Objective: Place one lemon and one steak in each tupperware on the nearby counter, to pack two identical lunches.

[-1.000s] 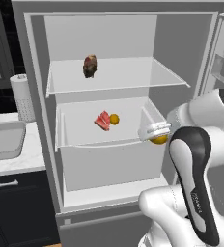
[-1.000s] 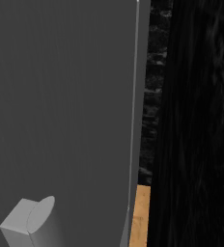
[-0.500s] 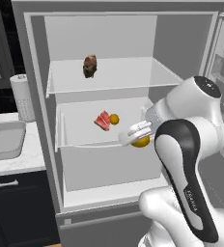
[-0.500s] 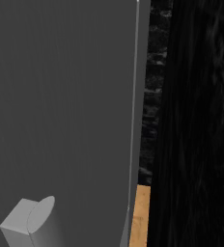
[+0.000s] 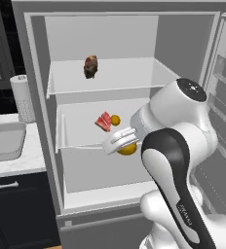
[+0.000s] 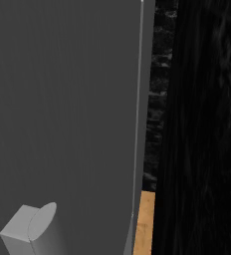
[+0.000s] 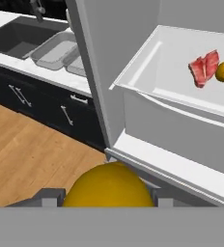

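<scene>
My end effector (image 7: 108, 200) is half closed around a lemon (image 7: 108, 189), held in front of the fridge shelf (image 5: 81, 138) for carrying left to the counter (image 5: 17, 163).

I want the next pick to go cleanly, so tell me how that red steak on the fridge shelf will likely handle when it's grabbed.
The steak looks thin and flat, so probably floppy and hard to pinch. It lies beside a lemon, which a nudge could roll along the shelf.
</scene>
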You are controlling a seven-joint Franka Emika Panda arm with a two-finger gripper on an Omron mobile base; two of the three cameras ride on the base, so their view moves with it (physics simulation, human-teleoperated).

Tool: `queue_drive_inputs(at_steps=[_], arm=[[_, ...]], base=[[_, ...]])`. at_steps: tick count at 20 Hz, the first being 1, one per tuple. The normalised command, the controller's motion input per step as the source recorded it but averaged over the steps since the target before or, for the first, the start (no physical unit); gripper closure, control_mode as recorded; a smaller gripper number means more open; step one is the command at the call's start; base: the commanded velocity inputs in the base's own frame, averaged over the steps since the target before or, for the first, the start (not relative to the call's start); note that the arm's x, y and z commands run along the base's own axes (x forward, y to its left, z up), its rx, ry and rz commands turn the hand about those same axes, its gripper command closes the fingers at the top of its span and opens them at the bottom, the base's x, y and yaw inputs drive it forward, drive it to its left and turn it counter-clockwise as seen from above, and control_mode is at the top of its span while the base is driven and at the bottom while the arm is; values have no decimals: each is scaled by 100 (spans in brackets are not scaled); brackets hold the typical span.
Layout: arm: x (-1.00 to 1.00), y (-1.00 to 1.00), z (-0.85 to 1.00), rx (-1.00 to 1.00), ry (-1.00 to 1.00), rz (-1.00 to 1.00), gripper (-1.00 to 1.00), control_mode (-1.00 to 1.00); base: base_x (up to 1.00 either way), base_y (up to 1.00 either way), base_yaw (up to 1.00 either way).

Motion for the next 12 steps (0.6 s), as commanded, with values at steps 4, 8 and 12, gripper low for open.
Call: queue_drive_inputs(at_steps=[4, 8, 12], arm=[[0, 0, 0, 0, 0, 0, 100, 100], [0, 0, 0, 0, 0, 0, 100, 100], [0, 0, 0, 0, 0, 0, 100, 100]], base=[[0, 14, 0], [16, 70, -2], [13, 91, 0]])
